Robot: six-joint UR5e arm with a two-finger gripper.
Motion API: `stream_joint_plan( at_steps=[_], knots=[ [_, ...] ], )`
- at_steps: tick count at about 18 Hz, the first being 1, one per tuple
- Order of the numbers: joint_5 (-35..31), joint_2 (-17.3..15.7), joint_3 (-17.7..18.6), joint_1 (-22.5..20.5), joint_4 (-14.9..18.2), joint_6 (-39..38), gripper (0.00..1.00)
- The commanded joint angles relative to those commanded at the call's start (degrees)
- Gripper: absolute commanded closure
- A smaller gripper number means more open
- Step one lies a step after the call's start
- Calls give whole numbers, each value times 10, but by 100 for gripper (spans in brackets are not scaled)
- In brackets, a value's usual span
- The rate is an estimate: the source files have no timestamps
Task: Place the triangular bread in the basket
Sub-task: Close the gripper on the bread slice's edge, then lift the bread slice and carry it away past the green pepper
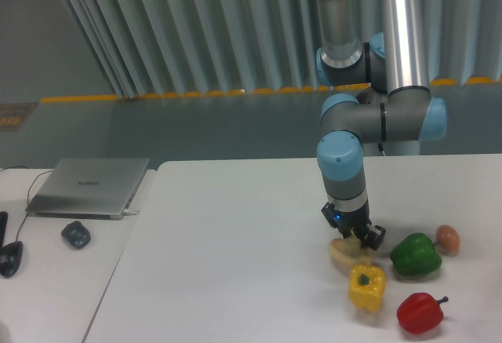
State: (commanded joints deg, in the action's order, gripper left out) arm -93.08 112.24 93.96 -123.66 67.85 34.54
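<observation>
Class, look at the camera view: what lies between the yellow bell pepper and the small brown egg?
The green bell pepper lies between the yellow bell pepper and the small brown egg, as the fixed camera view shows.

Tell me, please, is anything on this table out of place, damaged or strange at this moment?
One thing stands out: no basket is in view, though the triangular bread should go into one. The gripper is low over the bread, beside the yellow pepper. Nothing looks spilled or damaged.

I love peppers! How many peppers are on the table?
3. A green pepper right of the gripper, a yellow pepper in front of the bread, and a red pepper nearest the camera. None looks hidden.
</observation>
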Motion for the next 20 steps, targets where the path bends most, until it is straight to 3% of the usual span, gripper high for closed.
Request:
stream_joint_plan(
  at_steps=[2, 4, 10, 13, 19, 20],
  knots=[
    [0, -9, -6, -3, 16, 13, 86],
    [1, -14, -25, -5, 59, 68, 86],
    [11, -32, -36, -21, 71, 112, 87],
    [20, -61, -54, -51, 108, 186, 87],
    [14, -71, -87, -88, 97, 248, 87],
    [12, -70, -91, -104, 83, 260, 87]
  ],
)
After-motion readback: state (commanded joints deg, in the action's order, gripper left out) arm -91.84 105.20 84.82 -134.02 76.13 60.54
